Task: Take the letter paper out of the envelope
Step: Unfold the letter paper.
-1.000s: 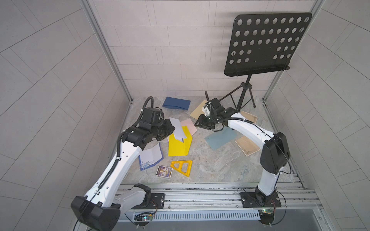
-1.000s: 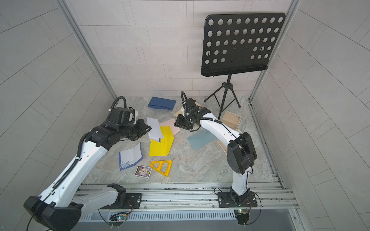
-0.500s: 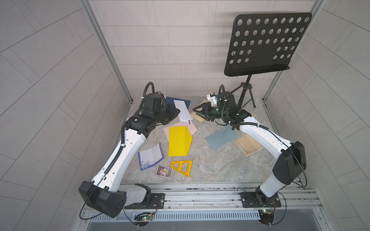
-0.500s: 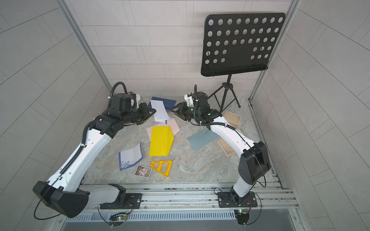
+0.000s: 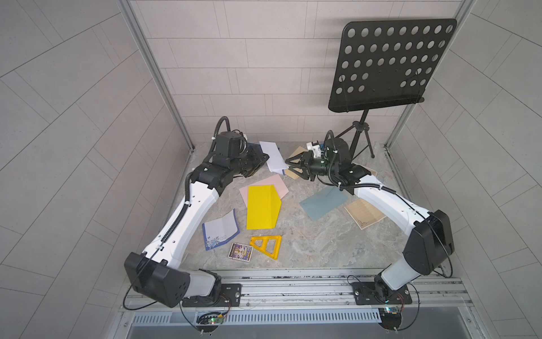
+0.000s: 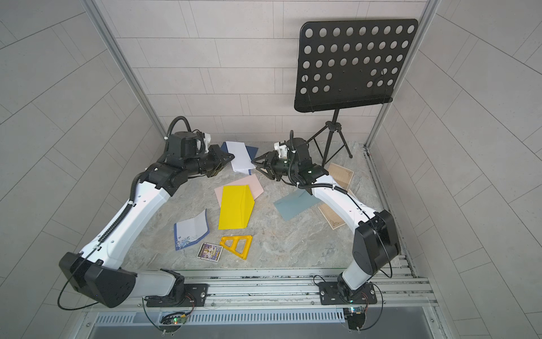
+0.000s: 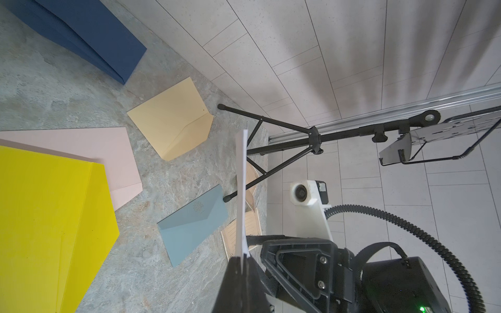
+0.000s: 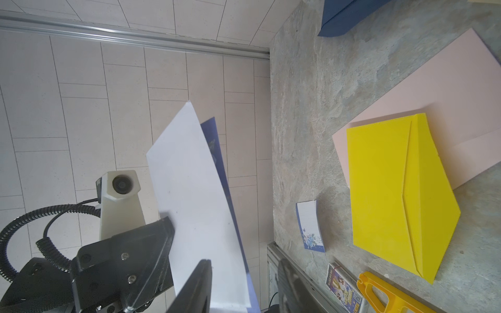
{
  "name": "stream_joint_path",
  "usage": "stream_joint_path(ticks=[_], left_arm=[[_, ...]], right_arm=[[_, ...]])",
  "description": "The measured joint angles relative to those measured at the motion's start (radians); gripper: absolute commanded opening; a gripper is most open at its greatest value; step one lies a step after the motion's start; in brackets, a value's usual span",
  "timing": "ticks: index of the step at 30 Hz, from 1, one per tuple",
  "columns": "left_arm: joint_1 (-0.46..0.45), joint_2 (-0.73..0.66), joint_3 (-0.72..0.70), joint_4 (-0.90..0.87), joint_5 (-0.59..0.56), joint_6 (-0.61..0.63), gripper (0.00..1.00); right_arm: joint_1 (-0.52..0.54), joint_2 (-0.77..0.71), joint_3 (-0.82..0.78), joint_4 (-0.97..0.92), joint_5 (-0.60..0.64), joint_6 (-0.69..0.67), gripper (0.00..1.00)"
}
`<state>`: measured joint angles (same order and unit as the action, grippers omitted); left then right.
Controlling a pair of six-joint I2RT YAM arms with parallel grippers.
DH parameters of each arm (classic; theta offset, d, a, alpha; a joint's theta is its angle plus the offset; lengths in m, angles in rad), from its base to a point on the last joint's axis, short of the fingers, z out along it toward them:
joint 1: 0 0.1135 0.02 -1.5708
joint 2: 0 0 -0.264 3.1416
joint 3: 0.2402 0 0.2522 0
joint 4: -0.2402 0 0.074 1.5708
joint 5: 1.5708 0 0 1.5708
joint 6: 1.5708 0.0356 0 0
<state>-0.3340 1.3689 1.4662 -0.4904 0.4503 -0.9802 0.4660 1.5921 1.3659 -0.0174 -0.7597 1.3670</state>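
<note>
1. The left gripper is clenching one end of the white envelope, holding it raised above the far middle of the table; in the left wrist view the envelope is showing edge-on, rising out of the closed fingertips.
2. The right gripper is reaching in from the right with its jaws standing apart. In the right wrist view they are straddling the envelope's free end without pinching it.
3. A blue-printed sheet, apparently the letter paper, is lying just behind the white face of the envelope, mostly tucked in.
4. Under the raised envelope, a navy envelope is lying far on the table, and a tan envelope is lying just to its right.
5. Nearer, a yellow envelope is overlapping a pink envelope; a grey-blue envelope is lying to their right.
6. A music stand is standing in the far right corner.
</note>
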Motion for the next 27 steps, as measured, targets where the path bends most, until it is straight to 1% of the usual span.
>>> stream_joint_path(ticks=[5,10,22,27], left_arm=[[0.0,0.012,0.0,0.008,0.003,-0.008,0.0],[0.0,0.019,0.0,0.01,0.008,-0.011,0.0],[-0.005,0.05,0.005,0.045,0.043,-0.034,0.0],[-0.014,0.076,0.006,0.066,0.055,-0.052,0.0]], right_arm=[[-0.001,0.0,0.0,0.036,-0.008,0.034,0.3],[-0.002,0.0,0.0,0.07,-0.016,0.065,0.25],[-0.002,0.0,-0.034,0.173,-0.022,0.159,0.25],[0.0,0.001,-0.032,0.188,-0.021,0.175,0.24]])
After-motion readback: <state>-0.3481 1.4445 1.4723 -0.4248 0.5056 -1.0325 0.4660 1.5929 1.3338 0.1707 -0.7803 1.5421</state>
